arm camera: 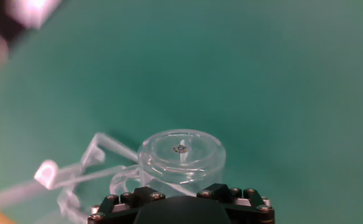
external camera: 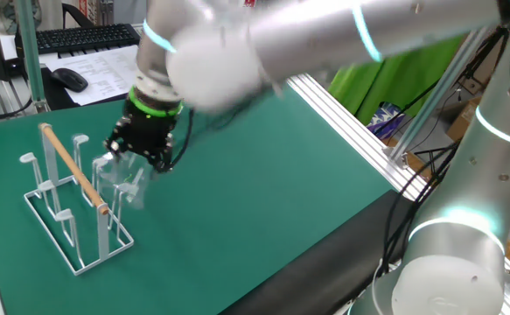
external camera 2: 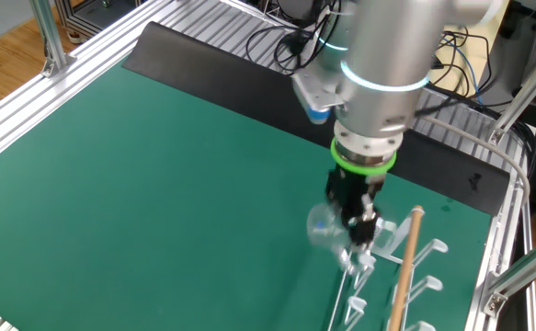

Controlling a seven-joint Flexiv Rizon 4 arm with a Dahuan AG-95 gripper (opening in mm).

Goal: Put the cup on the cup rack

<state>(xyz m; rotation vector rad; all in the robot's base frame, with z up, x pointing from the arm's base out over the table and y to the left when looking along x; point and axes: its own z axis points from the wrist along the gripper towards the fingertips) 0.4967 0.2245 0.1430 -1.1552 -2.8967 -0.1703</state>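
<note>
My gripper point(external camera: 139, 150) is shut on the cup point(external camera: 117, 172), a clear glass tumbler, and holds it tilted against the near end of the cup rack point(external camera: 71, 203). The rack is white wire with upright pegs and a wooden rod handle point(external camera: 73, 168) on top. In the other fixed view the gripper point(external camera 2: 357, 213) holds the cup point(external camera 2: 323, 226) just left of the rack point(external camera 2: 405, 268). In the hand view the cup point(arm camera: 181, 155) sticks out from between the black fingers point(arm camera: 131, 196), thick base away from me. A peg tip shows through the glass, and rack pegs point(arm camera: 75, 174) lie to the left.
A green mat point(external camera: 263, 175) covers the table. A keyboard point(external camera: 87, 38), a mouse point(external camera: 69, 79) and papers lie beyond the far edge. Aluminium frame rails point(external camera: 351, 122) run along the right side, with my own base point(external camera: 447, 254) at the near right.
</note>
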